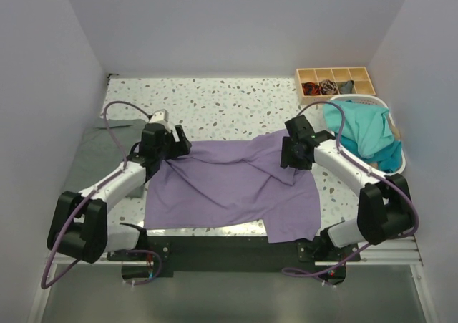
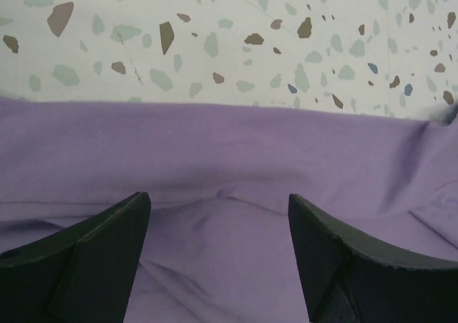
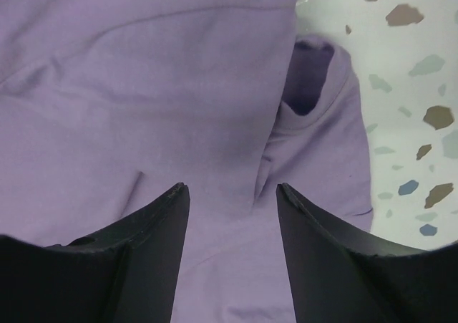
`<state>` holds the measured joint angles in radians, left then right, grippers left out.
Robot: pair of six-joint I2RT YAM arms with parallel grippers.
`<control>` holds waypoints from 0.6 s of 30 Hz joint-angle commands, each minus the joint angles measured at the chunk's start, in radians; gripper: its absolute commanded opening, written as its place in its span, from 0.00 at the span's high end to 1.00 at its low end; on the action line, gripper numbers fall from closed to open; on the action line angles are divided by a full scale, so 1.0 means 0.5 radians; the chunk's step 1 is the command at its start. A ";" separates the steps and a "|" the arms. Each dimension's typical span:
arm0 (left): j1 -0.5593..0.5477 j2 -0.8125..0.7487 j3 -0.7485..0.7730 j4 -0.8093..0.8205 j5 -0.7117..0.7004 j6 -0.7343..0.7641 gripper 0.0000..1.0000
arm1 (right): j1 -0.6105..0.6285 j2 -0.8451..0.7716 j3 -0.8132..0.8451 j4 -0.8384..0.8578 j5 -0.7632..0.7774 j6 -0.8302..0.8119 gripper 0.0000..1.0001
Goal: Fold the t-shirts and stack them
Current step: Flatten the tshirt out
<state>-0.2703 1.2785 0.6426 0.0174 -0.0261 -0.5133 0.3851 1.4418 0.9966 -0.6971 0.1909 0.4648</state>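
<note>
**Both my grippers open over a purple shirt on a speckled table**

The table is white and speckled with grey-green and brown chips. Plain pale walls close it in on three sides. At the far right corner sits a wooden tray divided into compartments. Just in front of it is a white basket, with teal shirts draped over its rim. A grey shirt lies at the table's left edge.

The purple shirt lies spread across the middle of the table, between my two arms. Its near right corner reaches past the front edge. My left gripper is at the shirt's far left edge. Its fingers stand wide apart with nothing clamped; there is cloth beneath them and bare table just beyond. My right gripper is over the shirt's far right part, beside a sleeve opening. Its fingers are parted, less widely than the left pair, and grip nothing. I cannot tell whether either pair touches the cloth.

The shirt is soft, matte lavender. Long creases run across it, and it is rumpled near the sleeve.
</note>
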 commanded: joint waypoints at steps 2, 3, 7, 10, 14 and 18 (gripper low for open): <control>-0.015 0.084 0.019 0.177 0.043 -0.020 0.18 | -0.006 -0.034 -0.140 0.130 -0.118 0.166 0.44; -0.018 0.097 0.022 0.189 0.040 -0.020 0.18 | -0.006 -0.018 -0.146 0.136 -0.115 0.181 0.44; -0.027 0.161 0.040 0.198 0.043 -0.020 0.18 | -0.006 0.016 -0.192 0.198 -0.112 0.193 0.44; -0.030 0.183 0.052 0.202 0.040 -0.020 0.18 | -0.006 0.052 -0.223 0.265 -0.133 0.196 0.46; -0.033 0.201 0.065 0.195 0.040 -0.020 0.18 | -0.003 0.135 -0.232 0.296 -0.130 0.209 0.50; -0.039 0.201 0.074 0.186 0.016 0.005 0.18 | -0.009 0.151 -0.272 0.339 -0.106 0.227 0.50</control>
<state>-0.2832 1.3769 0.6434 0.0628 -0.0116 -0.5133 0.3851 1.5135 0.8814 -0.5724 0.1349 0.5488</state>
